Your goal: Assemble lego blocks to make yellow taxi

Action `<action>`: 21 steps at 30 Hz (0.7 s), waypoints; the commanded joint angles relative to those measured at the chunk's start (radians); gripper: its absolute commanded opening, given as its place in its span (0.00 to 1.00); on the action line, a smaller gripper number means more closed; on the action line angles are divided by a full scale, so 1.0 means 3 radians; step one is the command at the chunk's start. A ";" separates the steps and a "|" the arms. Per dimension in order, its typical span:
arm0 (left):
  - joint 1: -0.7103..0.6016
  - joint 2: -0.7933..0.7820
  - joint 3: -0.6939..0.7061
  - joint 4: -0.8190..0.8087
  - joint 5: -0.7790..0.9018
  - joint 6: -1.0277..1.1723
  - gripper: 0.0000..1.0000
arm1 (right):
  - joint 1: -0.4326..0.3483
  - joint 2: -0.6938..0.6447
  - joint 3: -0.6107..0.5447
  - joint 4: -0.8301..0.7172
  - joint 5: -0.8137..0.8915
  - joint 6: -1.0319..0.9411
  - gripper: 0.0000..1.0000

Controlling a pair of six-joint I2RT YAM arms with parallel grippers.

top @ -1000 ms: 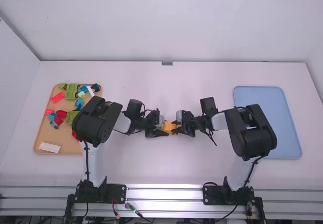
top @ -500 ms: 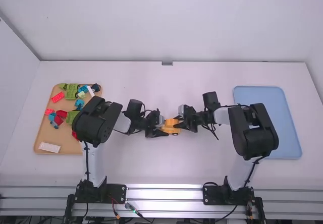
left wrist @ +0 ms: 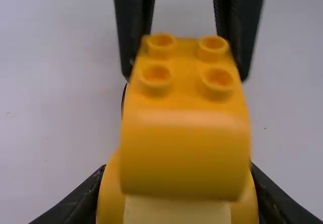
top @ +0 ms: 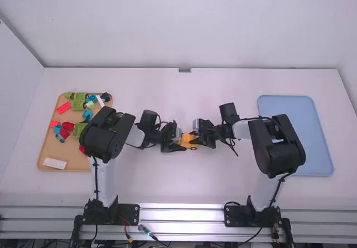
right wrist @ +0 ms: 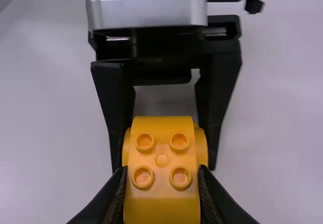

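Taxi body sat at mid-table, pinched by the left gripper and right gripper; left wrist view exposed a cream lower panel, right wrist view a round mark among four studs

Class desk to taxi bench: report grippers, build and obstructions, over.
Left gripper shut on yellow build. Right gripper shut on its other end. Bare studs on top. Obstruction: grippers face to face, little room between.
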 commanded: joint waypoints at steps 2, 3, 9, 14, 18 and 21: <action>-0.0009 0.0037 -0.0058 -0.0081 -0.0163 -0.0001 0.26 | 0.0029 -0.0011 -0.0027 -0.0015 0.0079 0.0039 0.00; -0.0017 0.0037 -0.0060 -0.0081 -0.0164 -0.0001 0.27 | 0.0025 -0.0011 -0.0027 -0.0025 0.0122 0.0041 0.00; -0.0025 0.0037 -0.0058 -0.0080 -0.0167 -0.0001 0.26 | -0.0014 -0.0010 -0.0029 -0.0053 0.0127 0.0041 0.00; -0.0025 0.0037 -0.0060 -0.0080 -0.0167 -0.0001 0.26 | -0.0013 -0.0010 -0.0051 -0.0052 0.0140 0.0039 0.00; -0.0018 0.0037 -0.0058 -0.0081 -0.0165 -0.0001 0.26 | -0.0008 -0.0010 -0.0090 -0.0029 0.0121 0.0039 0.00; -0.0027 0.0037 -0.0060 -0.0081 -0.0165 -0.0001 0.26 | -0.0010 -0.0010 -0.0113 0.0061 0.0094 0.0055 0.00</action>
